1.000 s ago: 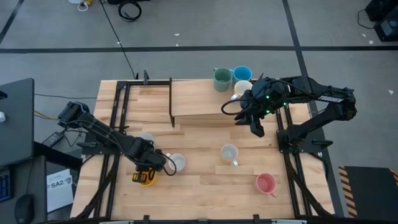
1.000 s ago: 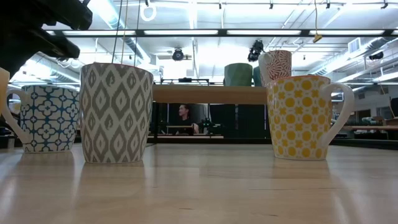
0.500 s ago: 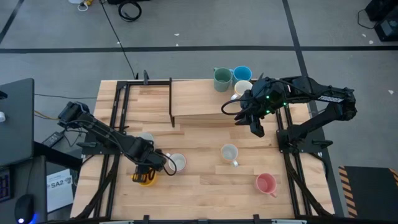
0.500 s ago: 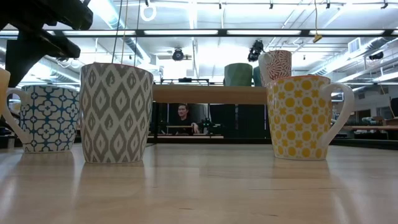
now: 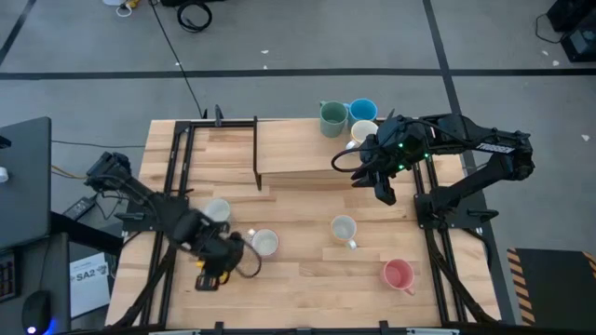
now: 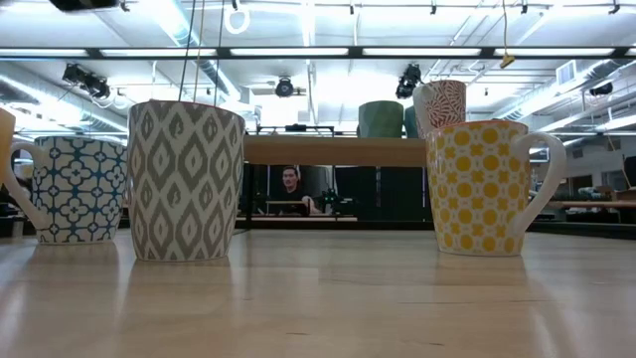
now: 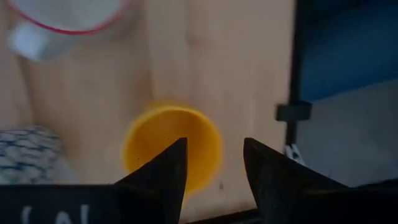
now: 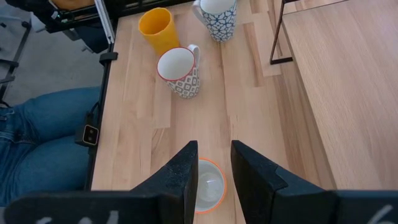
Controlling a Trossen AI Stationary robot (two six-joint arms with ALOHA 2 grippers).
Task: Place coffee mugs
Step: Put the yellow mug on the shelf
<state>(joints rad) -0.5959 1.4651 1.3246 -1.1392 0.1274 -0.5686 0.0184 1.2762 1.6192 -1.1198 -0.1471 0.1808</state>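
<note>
Here, left gripper (image 7: 213, 168): above the yellow ceramic mug (image 7: 172, 145), fingers apart, empty.
Right gripper (image 8: 213, 163): near the raised wooden shelf (image 5: 298, 147), fingers apart, empty.

A robotics lab or workshop hall is indicated. A wooden table (image 5: 298, 270) on a black metal frame is set on a grey concrete floor marked with dark tape lines (image 5: 438, 42). Cables (image 5: 194, 15) are seen lying on the floor. In the low view, rows of ceiling strip lights (image 6: 427, 51) and exposed ducting are visible, and a person (image 6: 290, 189) is seated at a distant bench.
</note>
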